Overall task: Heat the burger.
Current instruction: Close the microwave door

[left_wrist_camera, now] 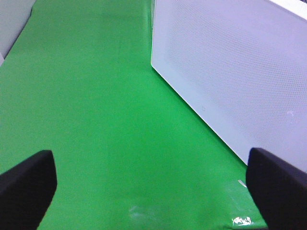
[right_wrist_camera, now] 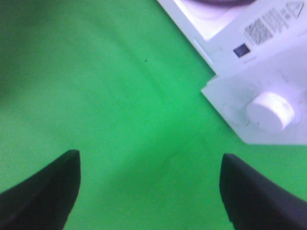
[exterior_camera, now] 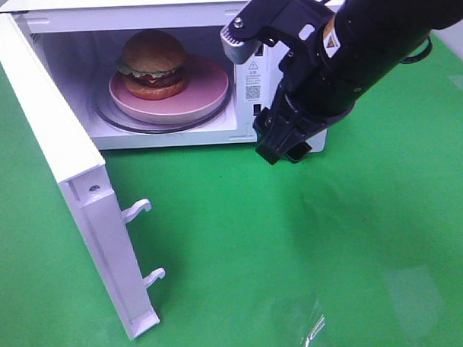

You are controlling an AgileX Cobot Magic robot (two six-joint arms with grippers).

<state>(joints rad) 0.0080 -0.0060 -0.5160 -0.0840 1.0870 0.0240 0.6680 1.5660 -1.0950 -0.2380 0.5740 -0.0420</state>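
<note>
The burger (exterior_camera: pixel 153 63), with its glossy brown bun, green lettuce and dark patty, sits on a pink plate (exterior_camera: pixel 206 94) inside the open white microwave (exterior_camera: pixel 247 78). My right gripper (exterior_camera: pixel 285 150) hangs just outside the oven's front right corner, over the green cloth, its black fingers (right_wrist_camera: pixel 48 191) spread wide with nothing between them. The right wrist view shows the microwave's control knob (right_wrist_camera: pixel 271 111) close by. My left gripper (left_wrist_camera: pixel 153 191) is open and empty over the cloth, beside a white perforated panel of the microwave (left_wrist_camera: pixel 230 72). It does not appear in the exterior view.
The microwave door (exterior_camera: pixel 64 172) stands swung out toward the front left, its two white latch hooks (exterior_camera: pixel 138 211) sticking out. A glass turntable (exterior_camera: pixel 112 117) lies under the plate. Green cloth (exterior_camera: pixel 295 255) covers the table.
</note>
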